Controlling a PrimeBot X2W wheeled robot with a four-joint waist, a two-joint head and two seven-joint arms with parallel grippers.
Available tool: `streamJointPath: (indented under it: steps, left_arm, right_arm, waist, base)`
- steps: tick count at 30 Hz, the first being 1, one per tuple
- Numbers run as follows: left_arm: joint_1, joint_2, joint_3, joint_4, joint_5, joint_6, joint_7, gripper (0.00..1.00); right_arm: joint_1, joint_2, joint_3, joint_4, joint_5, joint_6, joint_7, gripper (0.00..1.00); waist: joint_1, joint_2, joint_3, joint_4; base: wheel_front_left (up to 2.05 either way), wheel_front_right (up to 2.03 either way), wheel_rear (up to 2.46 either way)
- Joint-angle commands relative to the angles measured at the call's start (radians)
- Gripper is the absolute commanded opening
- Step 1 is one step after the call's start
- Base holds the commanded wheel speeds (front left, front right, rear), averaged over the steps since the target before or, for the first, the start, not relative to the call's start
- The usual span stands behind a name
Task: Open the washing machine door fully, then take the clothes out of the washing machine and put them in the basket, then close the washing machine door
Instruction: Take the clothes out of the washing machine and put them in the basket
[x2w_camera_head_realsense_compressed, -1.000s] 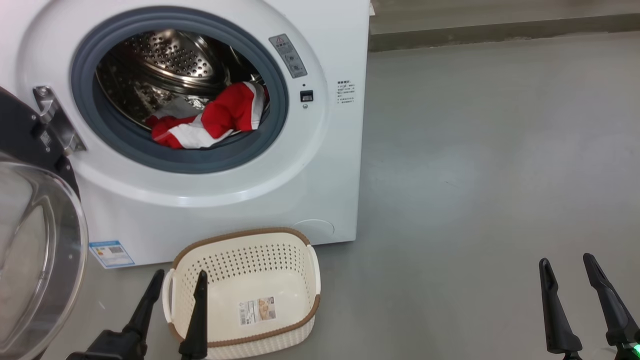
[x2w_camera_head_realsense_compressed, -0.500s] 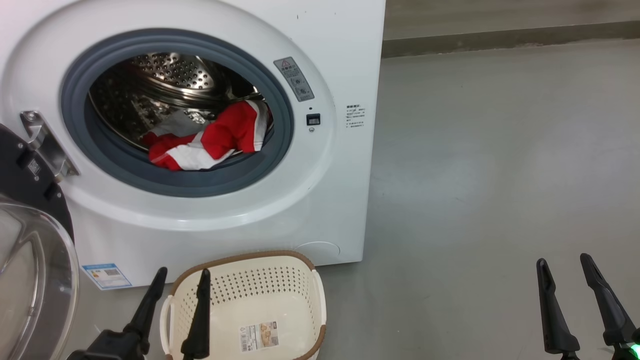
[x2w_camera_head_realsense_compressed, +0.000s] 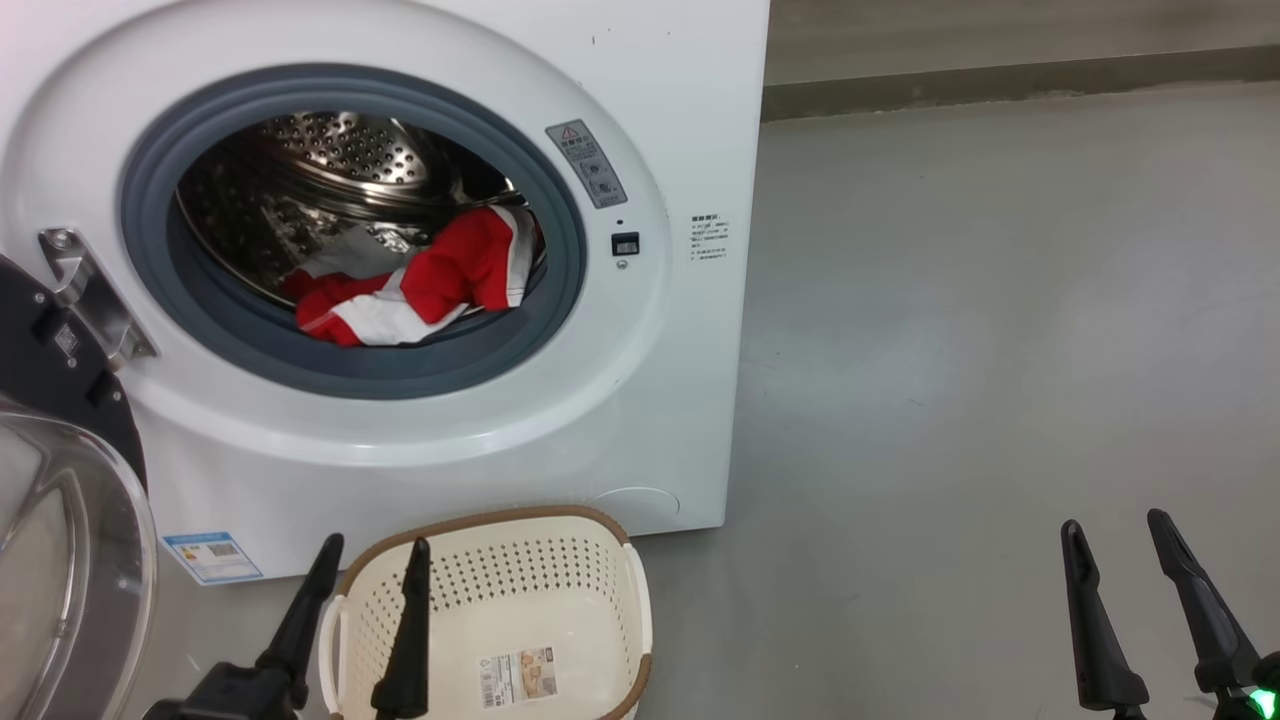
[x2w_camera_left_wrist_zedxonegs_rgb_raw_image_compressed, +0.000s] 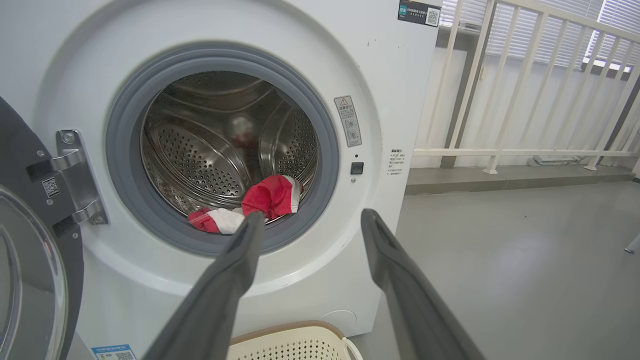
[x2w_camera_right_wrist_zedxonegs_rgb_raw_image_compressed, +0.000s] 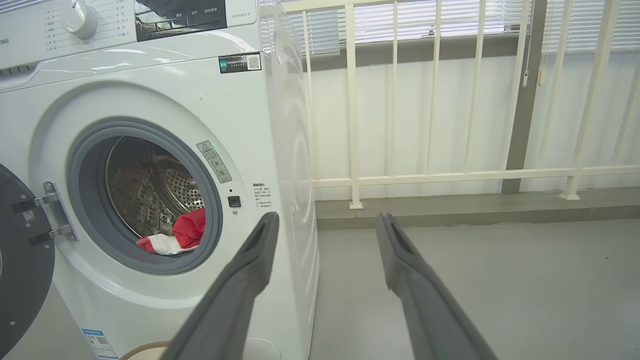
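Note:
The white washing machine (x2w_camera_head_realsense_compressed: 640, 120) stands open; its black-rimmed glass door (x2w_camera_head_realsense_compressed: 60, 560) hangs swung out at the far left. Red and white clothes (x2w_camera_head_realsense_compressed: 420, 285) lie at the front of the steel drum, against the grey rubber ring; they also show as clothes (x2w_camera_left_wrist_zedxonegs_rgb_raw_image_compressed: 260, 202) and clothes (x2w_camera_right_wrist_zedxonegs_rgb_raw_image_compressed: 177, 235). The cream basket (x2w_camera_head_realsense_compressed: 560, 600) sits empty on the floor before the machine. My left gripper (x2w_camera_head_realsense_compressed: 375, 555) hovers open over the basket's left rim. My right gripper (x2w_camera_head_realsense_compressed: 1115, 530) is open above bare floor at the lower right, far from the machine.
Grey floor (x2w_camera_head_realsense_compressed: 1000, 300) stretches to the right of the machine. A low ledge (x2w_camera_head_realsense_compressed: 1000, 75) runs along the back, with a white railing (x2w_camera_right_wrist_zedxonegs_rgb_raw_image_compressed: 450, 175) above it. The door hinge (x2w_camera_head_realsense_compressed: 85, 295) juts from the machine's left side.
I rolled nearer, so machine and basket slid down the picture, mostly in the first half second. Both grippers came along with me, still open. Clothes, door and basket stayed put.

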Motion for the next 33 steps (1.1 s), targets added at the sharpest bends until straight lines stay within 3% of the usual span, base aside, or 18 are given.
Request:
streamJointPath:
  steps: [1, 19, 33]
  left_arm:
    - [-0.039, 0.012, 0.033, -0.029, 0.005, 0.006, -0.009, 1.00]
    - [-0.072, 0.004, 0.033, -0.016, -0.016, 0.031, -0.008, 1.00]
    - [-0.183, -0.003, 0.027, -0.021, -0.004, 0.054, -0.041, 1.00]
  right_arm:
    - [-0.041, -0.018, 0.023, -0.023, 0.011, 0.006, -0.004, 1.00]
    - [-0.059, -0.018, 0.042, -0.041, -0.001, 0.006, 0.003, 1.00]
    - [-0.145, -0.018, 0.064, -0.040, -0.006, 0.006, -0.009, 1.00]
  waist:
    - [0.0000, 0.0000, 0.002, 0.000]
    - [0.0000, 0.0000, 0.067, 0.018]
    - [0.0000, 0.0000, 0.244, 0.015]
  base:
    - [0.00, 0.00, 0.00]
    - [0.00, 0.00, 0.00]
    - [0.00, 0.00, 0.00]
